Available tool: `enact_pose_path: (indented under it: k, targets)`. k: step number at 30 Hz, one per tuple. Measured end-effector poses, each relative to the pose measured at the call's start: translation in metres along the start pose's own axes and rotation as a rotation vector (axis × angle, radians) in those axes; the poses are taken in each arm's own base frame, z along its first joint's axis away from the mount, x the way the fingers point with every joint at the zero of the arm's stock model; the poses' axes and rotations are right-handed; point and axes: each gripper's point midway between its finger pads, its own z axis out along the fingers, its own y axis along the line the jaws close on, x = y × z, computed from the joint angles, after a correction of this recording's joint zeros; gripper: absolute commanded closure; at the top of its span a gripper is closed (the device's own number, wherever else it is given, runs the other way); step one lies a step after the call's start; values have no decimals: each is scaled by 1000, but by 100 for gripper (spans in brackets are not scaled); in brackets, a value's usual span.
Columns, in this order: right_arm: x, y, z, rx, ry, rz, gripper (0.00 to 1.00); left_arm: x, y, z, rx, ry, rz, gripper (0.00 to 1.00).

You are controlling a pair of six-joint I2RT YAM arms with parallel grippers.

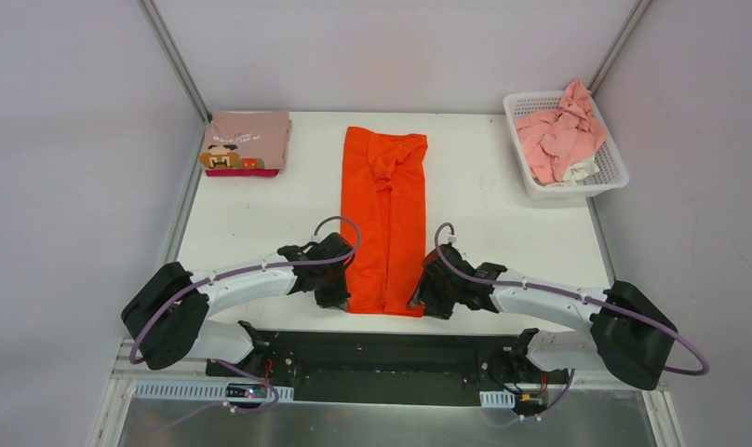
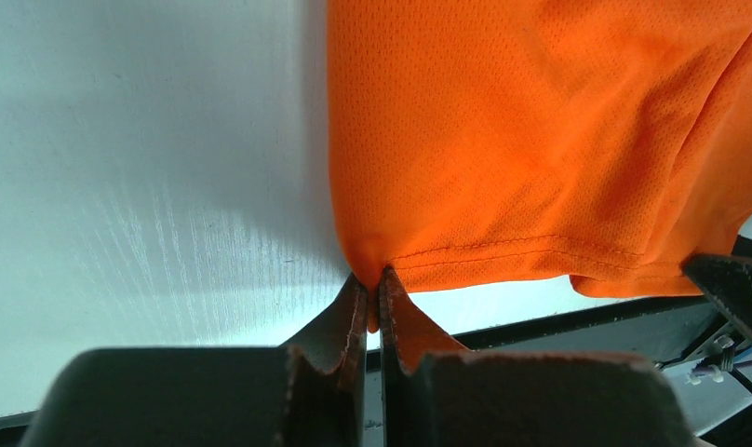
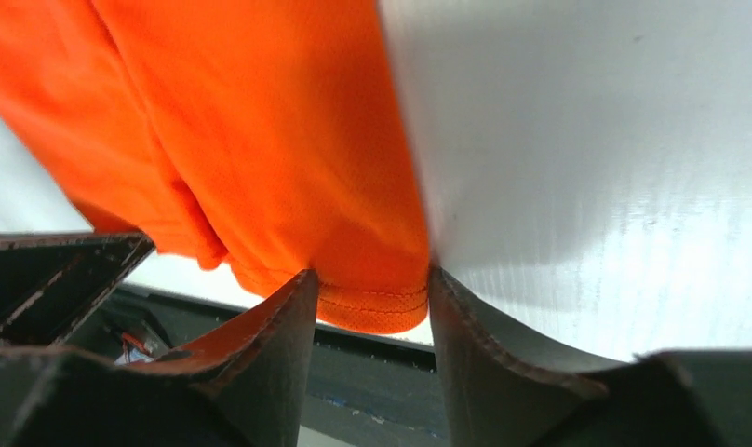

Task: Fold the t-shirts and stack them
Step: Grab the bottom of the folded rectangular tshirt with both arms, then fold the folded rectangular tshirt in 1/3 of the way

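Note:
The orange t-shirt lies in a long narrow fold down the middle of the white table, hem toward me. My left gripper is at its near left corner. In the left wrist view that gripper is shut on a pinch of the orange t-shirt at the hem. My right gripper is at the near right corner. There its jaws stand open, straddling the hem of the orange t-shirt without pinching it.
A folded dusty-pink shirt with a pixel face lies on a magenta one at the back left. At the back right, a white lattice basket holds crumpled light pink shirts. The table's near edge runs just in front of both grippers.

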Motion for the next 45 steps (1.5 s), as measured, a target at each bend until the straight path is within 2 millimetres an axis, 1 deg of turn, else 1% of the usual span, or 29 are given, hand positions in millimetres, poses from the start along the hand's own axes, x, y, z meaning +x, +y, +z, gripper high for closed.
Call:
enact_pose_path:
  k: [3,7,9,14,19,23,26,29,30,32,35,37,39,42,45]
  targets:
    - [-5,-4,1,44,-37,-1,61,0,0,0,8,-5,-1,100]
    - [-6,-13,1,87,-58,-8,90,0,0,0,10,-4,0,100]
    - [-4,-18,1,107,-55,-11,100,0,0,0,10,-3,1,100]
    - [2,-21,0,89,-34,-13,100,5,2,-3,26,6,6,100]
    - [28,-22,-4,9,53,-32,100,23,15,-12,70,31,9,100]
    - [42,-19,-10,-28,93,-51,100,34,22,-20,107,47,10,100]
    - [46,-12,-16,-69,101,-63,100,35,18,-30,152,38,14,100]
    - [44,-4,-20,-85,98,-68,100,30,10,-41,204,4,20,100]
    - [43,1,-23,-89,94,-70,100,29,8,-43,215,-3,23,100]
    - [38,18,-30,-111,78,-79,100,22,0,-50,233,-25,32,100]
    - [24,45,-41,-151,23,-94,100,8,-12,-58,239,-64,48,100]
    - [14,57,-48,-163,-21,-104,100,-3,-20,-61,231,-95,56,100]
    - [2,64,-54,-158,-68,-109,100,-14,-26,-64,215,-130,64,100]
    - [-18,67,-57,-136,-125,-106,100,-34,-33,-70,192,-194,66,100]
    - [-42,68,-58,-104,-181,-102,100,-61,-40,-78,169,-259,51,100]
